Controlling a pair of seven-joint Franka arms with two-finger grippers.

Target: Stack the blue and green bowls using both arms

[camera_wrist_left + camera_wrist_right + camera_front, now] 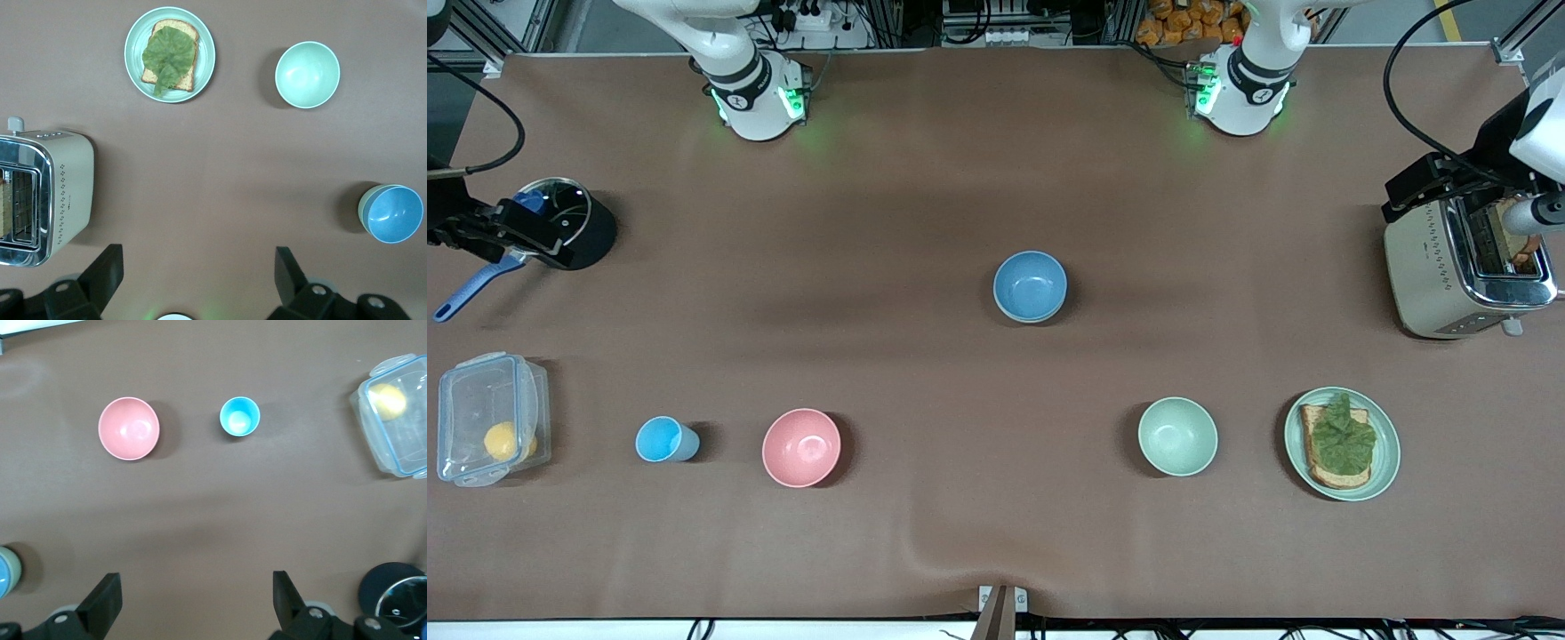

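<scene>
The blue bowl stands at mid-table, nested inside the green bowl. Only a pale sage strip of the green bowl's outer wall shows beside the blue bowl in the left wrist view. My left gripper hangs open and empty high over bare table near its base, well apart from the bowls. My right gripper is also open and empty, high over bare table near its own base. Both grippers show in the front view.
A mint-green bowl and a green plate with toast lie nearer the front camera. A toaster stands at the left arm's end. A pink bowl, a light-blue cup, a clear box and a black pot lie toward the right arm's end.
</scene>
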